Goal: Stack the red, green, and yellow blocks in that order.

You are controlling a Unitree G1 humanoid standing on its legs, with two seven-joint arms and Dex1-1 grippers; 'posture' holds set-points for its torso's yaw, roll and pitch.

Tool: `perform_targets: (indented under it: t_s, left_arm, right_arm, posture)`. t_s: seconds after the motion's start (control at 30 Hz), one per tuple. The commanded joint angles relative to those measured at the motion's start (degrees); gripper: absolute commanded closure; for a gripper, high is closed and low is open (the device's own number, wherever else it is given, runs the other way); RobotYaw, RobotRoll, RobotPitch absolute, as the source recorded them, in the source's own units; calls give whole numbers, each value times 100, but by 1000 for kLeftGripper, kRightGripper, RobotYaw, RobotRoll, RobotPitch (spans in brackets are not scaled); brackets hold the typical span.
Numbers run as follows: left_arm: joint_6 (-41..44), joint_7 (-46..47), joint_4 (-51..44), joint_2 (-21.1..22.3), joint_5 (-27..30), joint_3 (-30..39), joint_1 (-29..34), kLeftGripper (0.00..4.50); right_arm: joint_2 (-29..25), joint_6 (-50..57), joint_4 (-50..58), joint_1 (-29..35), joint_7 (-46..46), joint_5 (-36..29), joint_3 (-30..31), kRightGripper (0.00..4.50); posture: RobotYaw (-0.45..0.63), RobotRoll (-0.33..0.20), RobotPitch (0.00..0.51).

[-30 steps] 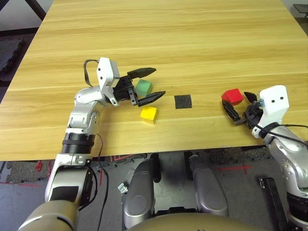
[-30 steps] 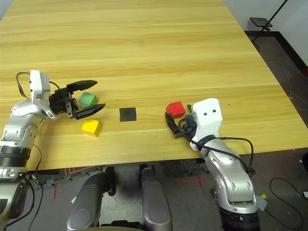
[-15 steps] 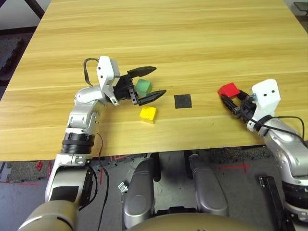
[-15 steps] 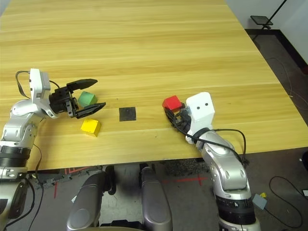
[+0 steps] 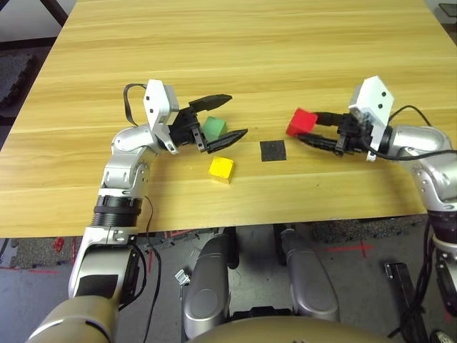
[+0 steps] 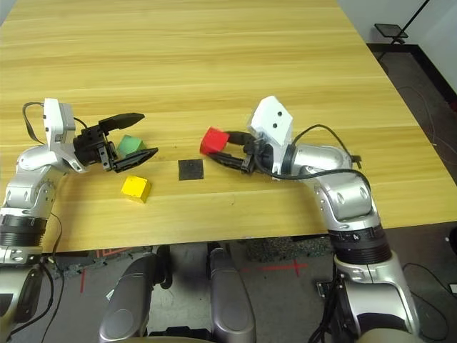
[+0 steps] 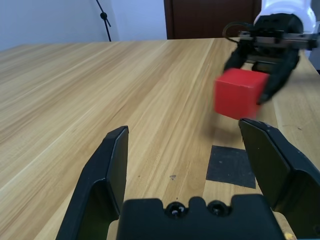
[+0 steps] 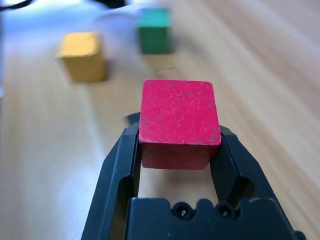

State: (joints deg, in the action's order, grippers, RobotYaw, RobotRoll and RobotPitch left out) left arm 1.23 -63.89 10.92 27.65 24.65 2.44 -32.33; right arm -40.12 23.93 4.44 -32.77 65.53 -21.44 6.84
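Table (image 5: pixel 285 57) was pale wood with a smooth, slightly shiny grain. Red block (image 8: pixel 179 122) looked matte, faintly pitted and scuffed. Right gripper (image 8: pixel 177 150) fingers were smooth black plastic, forearms brushed silver metal.

Left gripper (image 5: pixel 223 116) spread wide, level above table (image 5: pixel 285 43); right gripper (image 5: pixel 303 136) clamped, pointing toward it.

Both head eyes look forward and down on the light wooden table (image 5: pixel 285 43) from above. Each wrist camera sits low and close, facing along its own black fingers; all views share the small matte red cube (image 8: pixel 179 122).
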Motion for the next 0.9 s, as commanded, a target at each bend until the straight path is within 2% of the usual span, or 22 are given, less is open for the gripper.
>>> perform_targets:
  t_s: [0.03,0.47,0.9]
  left_arm:
    - [-9,26,-175,37,-47,-16,151,0]
    - [36,166,-357,69,-20,2,248,0]
    - [157,288,-646,100,13,10,418,0]
  right_arm:
    - [-54,-292,-236,-149,445,84,178,2463]
    - [404,-2051,-2159,-1191,1589,869,779,2463]
    - [909,-2523,-2679,-1163,1486,1206,765,2463]
  posture:
    - [240,-8,279]
    - [291,4,269]
    - [312,17,268]
